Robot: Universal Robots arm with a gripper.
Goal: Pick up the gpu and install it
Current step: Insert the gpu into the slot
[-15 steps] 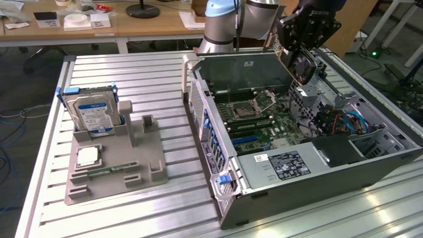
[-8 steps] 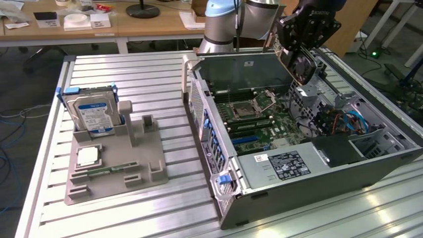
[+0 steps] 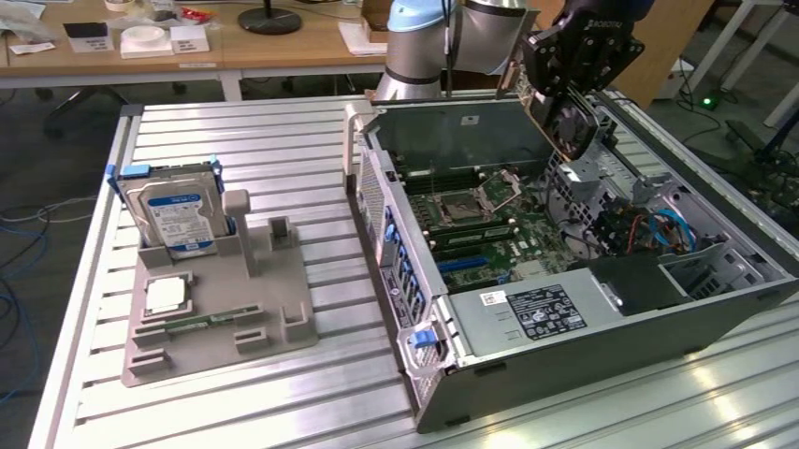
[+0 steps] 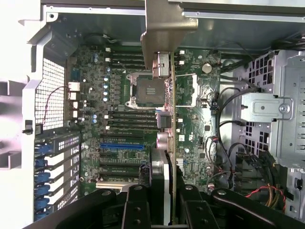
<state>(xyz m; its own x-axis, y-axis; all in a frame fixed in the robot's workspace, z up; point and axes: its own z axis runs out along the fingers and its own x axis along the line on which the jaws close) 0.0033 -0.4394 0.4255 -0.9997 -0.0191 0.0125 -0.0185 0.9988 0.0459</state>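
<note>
My gripper [image 3: 564,89] hangs over the open computer case [image 3: 399,234], shut on the gpu [image 3: 572,126]. The gpu is a thin dark card with a round fan face, tilted and clear of the boards below. In the wrist view the gpu [image 4: 171,95] stands edge-on between my black fingers [image 4: 138,210], its silvery bracket [image 4: 164,24] at the far end. Below it lies the green motherboard [image 4: 119,119] with its bare processor socket [image 4: 148,90] and a blue expansion slot [image 4: 121,146].
A grey fixture [image 3: 212,309] on the slatted table holds a hard drive [image 3: 175,210] with a blue-white label and a small square processor chip [image 3: 167,295]. Inside the case are a power supply [image 3: 537,313], a drive cage [image 4: 271,109] and loose cables [image 3: 661,229].
</note>
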